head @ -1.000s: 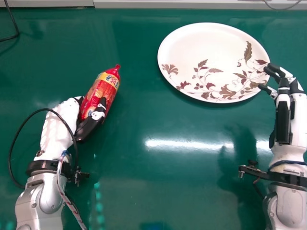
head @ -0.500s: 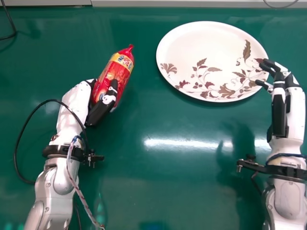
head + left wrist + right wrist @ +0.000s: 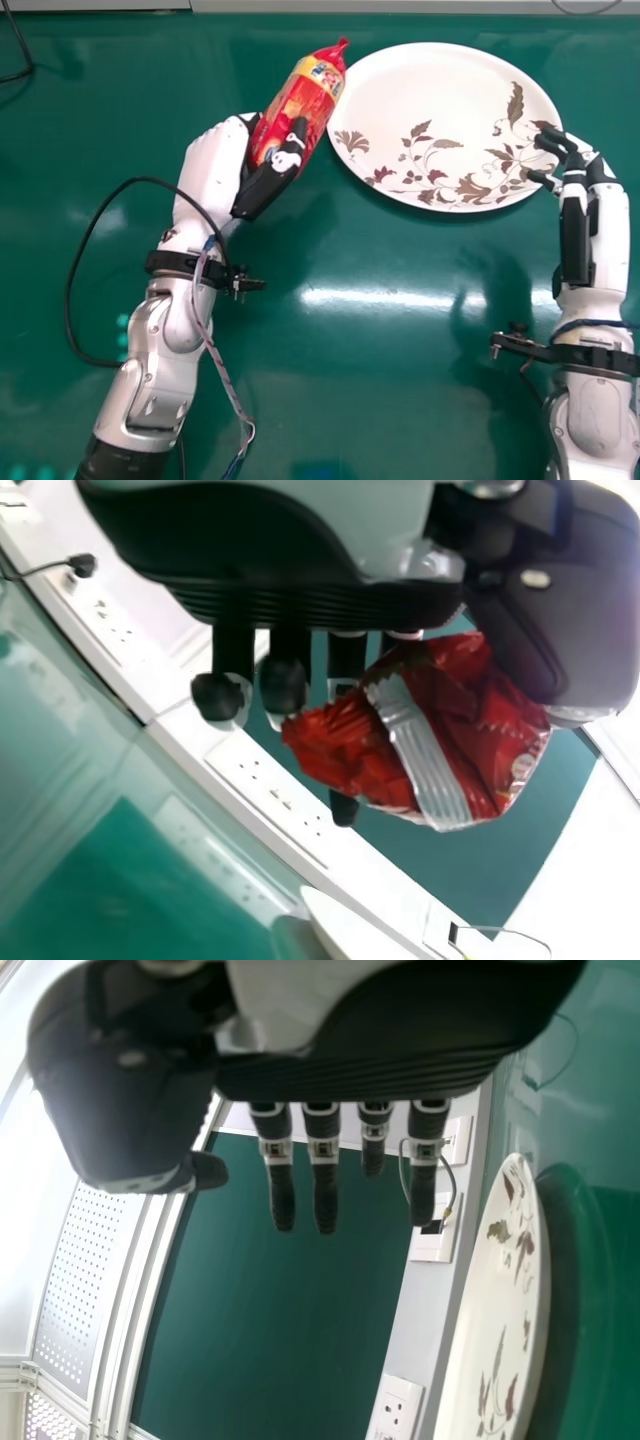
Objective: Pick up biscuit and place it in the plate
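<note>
Plate (image 3: 430, 105) lying on green tabletop (image 3: 380, 400), left robot hand (image 3: 266, 184) gripping biscuit packet (image 3: 303, 98) nearby, right robot hand (image 3: 575, 230) hovering loosely open.

Got red biscuit pkt (image 3: 312, 92) w/ yellow band & silvery seam, slanted in L hand (image 3: 222, 160), crimped tip near L rim of white plate (image 3: 425, 95) w/ brown leaf & flower print, flat, face up on green desk (image 3: 385, 390)

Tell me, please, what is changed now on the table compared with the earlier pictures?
The left hand has carried the red biscuit packet rightward and farther from the robot, up to the left side of the plate. Its grip has not been released. The plate and right hand stayed nearly where they were.
</note>
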### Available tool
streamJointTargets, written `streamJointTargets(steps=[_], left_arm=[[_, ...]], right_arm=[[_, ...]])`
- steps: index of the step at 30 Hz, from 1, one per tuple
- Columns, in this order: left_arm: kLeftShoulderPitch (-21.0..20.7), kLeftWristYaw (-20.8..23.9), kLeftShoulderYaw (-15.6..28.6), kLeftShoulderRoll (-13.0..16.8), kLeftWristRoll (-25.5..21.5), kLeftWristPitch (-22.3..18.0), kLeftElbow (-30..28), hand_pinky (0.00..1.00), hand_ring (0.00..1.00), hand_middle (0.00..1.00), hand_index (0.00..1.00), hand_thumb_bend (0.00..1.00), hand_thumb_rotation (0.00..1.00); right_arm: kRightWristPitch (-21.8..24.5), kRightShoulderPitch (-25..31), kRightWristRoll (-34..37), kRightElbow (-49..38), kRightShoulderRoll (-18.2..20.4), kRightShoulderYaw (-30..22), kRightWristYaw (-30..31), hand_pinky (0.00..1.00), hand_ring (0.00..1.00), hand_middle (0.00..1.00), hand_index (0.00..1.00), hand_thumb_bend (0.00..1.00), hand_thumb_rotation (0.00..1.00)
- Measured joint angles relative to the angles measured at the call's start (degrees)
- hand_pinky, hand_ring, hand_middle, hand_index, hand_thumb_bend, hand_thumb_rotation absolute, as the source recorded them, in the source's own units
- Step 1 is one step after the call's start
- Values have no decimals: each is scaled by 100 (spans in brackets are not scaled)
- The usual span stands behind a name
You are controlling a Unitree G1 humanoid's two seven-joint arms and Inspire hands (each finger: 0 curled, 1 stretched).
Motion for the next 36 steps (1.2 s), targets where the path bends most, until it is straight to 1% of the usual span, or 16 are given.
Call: streamJointTargets(steps=[5, 8, 9, 11, 13, 14, 16, 18, 20, 22, 25, 28, 29, 30, 33, 36], left_arm=[[-553, -1, -259, -74, -39, -117, 524, 0, 0, 41, 48, 50, 0], [-789, 0, -383, -105, -33, -119, 771, 0, 0, 38, 49, 49, 0], [-892, 28, -437, -118, 27, -116, 895, 0, 0, 43, 48, 50, 0], [-1147, 56, -570, -117, 217, -62, 1149, 0, 0, 47, 47, 50, 0], [-1328, 49, -619, -154, 201, -49, 1276, 0, 1, 47, 47, 50, 0], [-1405, 9, -629, -193, 160, -16, 1307, 0, 2, 42, 49, 50, 0], [-1548, -131, -687, -294, 166, 189, 1313, 0, 3, 46, 48, 50, 0], [-1674, -268, -787, -355, 278, 399, 1310, 5, 11, 41, 51, 49, 0], [-1816, -479, -898, -402, 427, 655, 1297, 14, 24, 42, 53, 49, 0], [-1981, -714, -966, -441, 560, 897, 1280, 17, 26, 45, 52, 50, 0], [-2330, -989, -1041, -486, 627, 1132, 1289, 12, 18, 47, 49, 51, 0], [-2692, -975, -1043, -582, 485, 1073, 1534, 9, 14, 47, 49, 51, 0], [-2834, -954, -1043, -623, 436, 1049, 1719, 10, 16, 47, 49, 51, 0], [-2960, -928, -1045, -659, 405, 1027, 1915, 15, 23, 44, 52, 50, 0], [-3344, -797, -1052, -747, 293, 942, 2627, 11, 17, 47, 49, 51, 0], [-3678, -484, -1052, -779, 194, 785, 3302, 6, 11, 47, 49, 51, 0]], right_arm=[[109, 89, -47, -71, 74, 50, -14, 74, 78, 80, 80, 32, 15], [150, 130, -49, -147, 92, 58, -17, 74, 78, 80, 80, 32, 15], [153, 142, -49, -166, 99, 61, -20, 74, 78, 80, 80, 32, 15], [162, 154, -57, -186, 108, 81, -22, 74, 78, 80, 80, 32, 15], [164, 169, -71, -194, 113, 92, -23, 74, 78, 80, 80, 31, 16], [165, 183, -75, -198, 114, 92, -26, 74, 78, 80, 80, 31, 16], [168, 199, -82, -208, 117, 95, -32, 73, 78, 80, 80, 31, 15], [171, 203, -94, -217, 117, 94, -33, 74, 79, 80, 80, 32, 17], [174, 210, -103, -219, 117, 94, -35, 73, 78, 80, 80, 32, 17], [177, 211, -99, -219, 117, 89, -35, 73, 78, 80, 79, 33, 18], [177, 210, -94, -218, 117, 85, -35, 73, 78, 80, 79, 33, 18], [175, 211, -93, -216, 117, 84, -36, 73, 78, 80, 79, 32, 18], [172, 210, -93, -216, 117, 86, -37, 73, 78, 80, 79, 32, 18], [170, 211, -95, -216, 117, 88, -37, 73, 78, 80, 79, 32, 18], [162, 213, -114, -216, 116, 96, -42, 72, 78, 80, 79, 32, 19], [158, 220, -117, -217, 120, 100, -50, 72, 78, 79, 79, 33, 19]])
